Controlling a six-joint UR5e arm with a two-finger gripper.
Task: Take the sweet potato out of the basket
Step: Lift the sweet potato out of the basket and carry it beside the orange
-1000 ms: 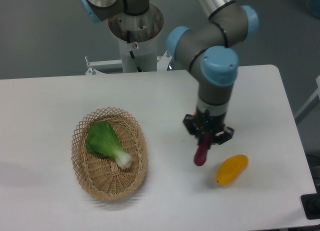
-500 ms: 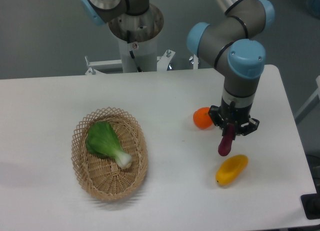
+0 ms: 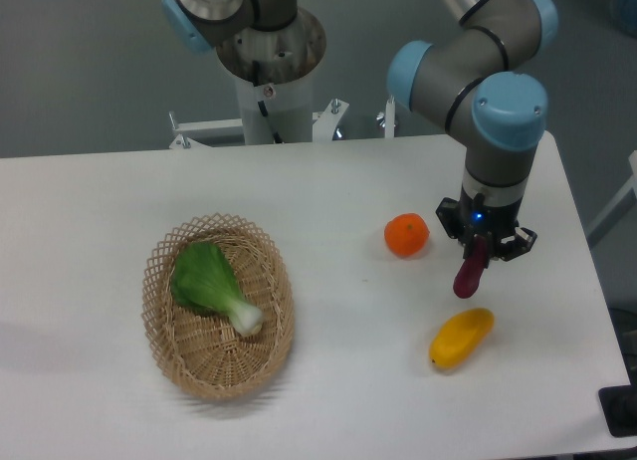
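nearest the camera lies the basket point(image 3: 218, 321), oval and woven, holding only a bok choy point(image 3: 211, 285) that rests on its side with the white stem pointing toward the near rim. the basket sits on the left half of the table point(image 3: 119, 211). on the right half, about as near, a yellow fruit point(image 3: 461, 338) lies flat on the tabletop.

just behind and above the yellow fruit hangs the potato point(image 3: 469, 274), dark purple-red and slim. it points almost straight down because the gripper point(image 3: 480, 247) is clamped on its upper end from above, so the free end dangles below the fingers. whether its tip touches the table or hangs just clear cannot be told from this view. it is well apart from the basket, so by this look the pick from the basket is already done and the tuber is being carried over the right side of the table.

a little farther back and to the left of the gripper sits an orange point(image 3: 407, 235), near the potato but not touching it. behind all this stands the arm's base column point(image 3: 271, 72) at the far edge of the table, with the arm reaching over to the right.
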